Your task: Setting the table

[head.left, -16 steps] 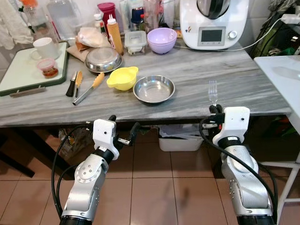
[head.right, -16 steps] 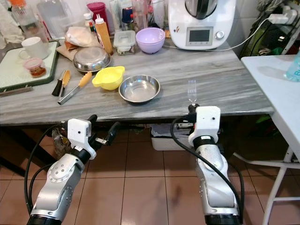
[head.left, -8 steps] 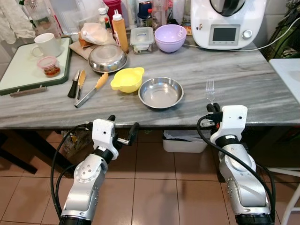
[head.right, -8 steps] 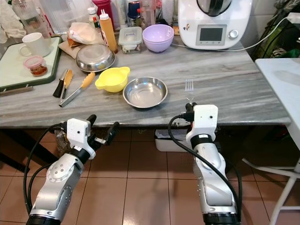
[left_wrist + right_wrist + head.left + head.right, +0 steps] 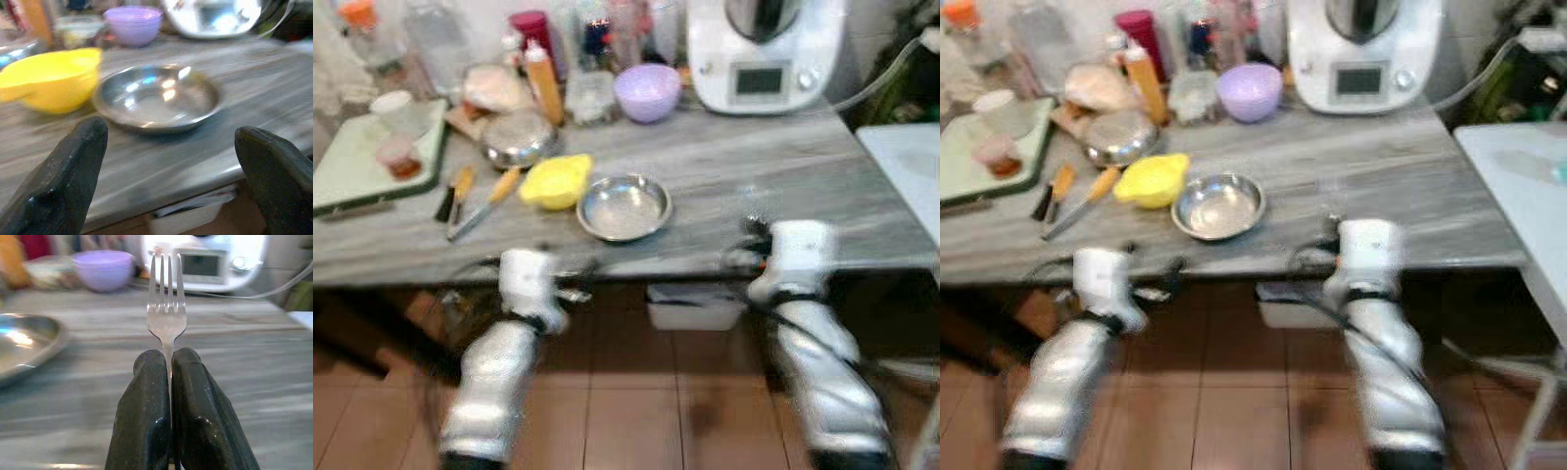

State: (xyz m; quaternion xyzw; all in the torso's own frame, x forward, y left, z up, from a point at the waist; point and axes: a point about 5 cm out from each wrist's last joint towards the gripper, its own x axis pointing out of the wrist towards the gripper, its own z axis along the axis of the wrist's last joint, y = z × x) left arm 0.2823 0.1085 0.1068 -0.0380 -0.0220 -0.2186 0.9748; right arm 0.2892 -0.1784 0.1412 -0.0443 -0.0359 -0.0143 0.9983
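Observation:
My right gripper (image 5: 168, 357) is shut on the handle of a silver fork (image 5: 167, 318), which is held level, tines forward, just at the front edge of the grey marble table (image 5: 773, 166). In the blurred eye views that gripper (image 5: 754, 235) is right of a shallow steel bowl (image 5: 624, 207). At the table's front edge, my left gripper (image 5: 171, 147) is open and holds nothing, pointing at the steel bowl (image 5: 156, 98) and a yellow bowl (image 5: 49, 78).
Behind the bowls stand a purple bowl (image 5: 647, 91), a white kitchen machine (image 5: 764, 54), bottles and a second steel bowl (image 5: 517, 139). Knives (image 5: 484, 201) lie beside a green tray (image 5: 352, 166) with a mug. A white table (image 5: 906, 166) stands on the right.
The whole picture has shifted and blurred, so the camera is moving. The fork stays level in my right gripper and my left gripper stays open.

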